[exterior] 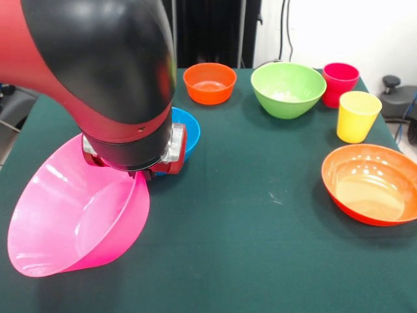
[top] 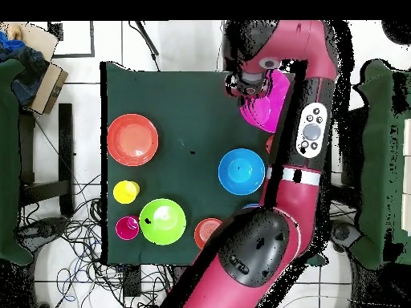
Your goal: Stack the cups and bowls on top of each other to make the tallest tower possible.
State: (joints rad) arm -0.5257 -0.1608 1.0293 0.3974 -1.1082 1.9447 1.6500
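Dark green table (exterior: 260, 228). Gripper (exterior: 144, 171) sits at the tilted pink bowl's (exterior: 71, 222) rim; it holds the bowl. Blue bowl (exterior: 186, 130) just behind the pink bowl. Well off from it: small orange bowl (exterior: 209, 83), green bowl (exterior: 288, 89), red cup (exterior: 340, 83), yellow cup (exterior: 357, 115), large orange bowl (exterior: 370, 184).

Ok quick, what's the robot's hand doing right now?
Gripper: it is at the rim of the big pink bowl, which is tilted up, so it seems to be holding it.
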